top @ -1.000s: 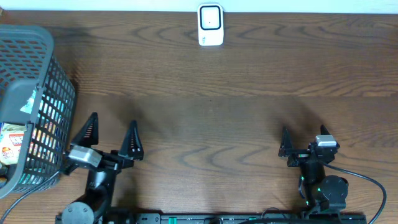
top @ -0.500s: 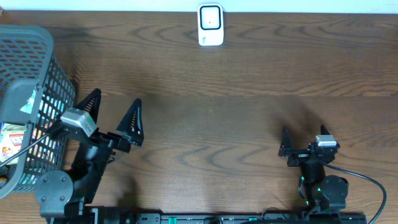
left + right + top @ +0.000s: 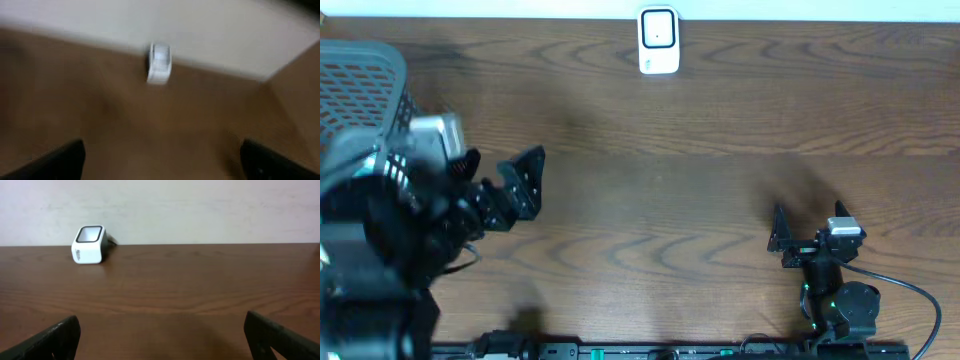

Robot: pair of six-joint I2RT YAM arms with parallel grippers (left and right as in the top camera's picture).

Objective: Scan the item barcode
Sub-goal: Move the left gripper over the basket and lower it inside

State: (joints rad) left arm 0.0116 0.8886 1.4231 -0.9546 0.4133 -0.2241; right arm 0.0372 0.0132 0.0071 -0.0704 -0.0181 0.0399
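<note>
The white barcode scanner point(image 3: 658, 40) stands at the table's far edge, near the middle. It shows blurred in the left wrist view point(image 3: 159, 62) and sharp in the right wrist view point(image 3: 89, 244). My left gripper point(image 3: 498, 175) is raised beside the grey basket point(image 3: 360, 60), open and empty, its fingertips point(image 3: 60, 162) wide apart. My right gripper point(image 3: 808, 222) is held above the table at the front right, open with nothing between its fingers point(image 3: 280, 340). The item is hidden behind my left arm.
The basket fills the far left corner of the wooden table point(image 3: 670, 200). A pale wall point(image 3: 200, 210) rises behind the scanner. My left arm's body covers much of the front left.
My left arm has lifted and swung left and back toward the basket, now covering its contents. The right arm has not moved. Both grippers stayed open.
</note>
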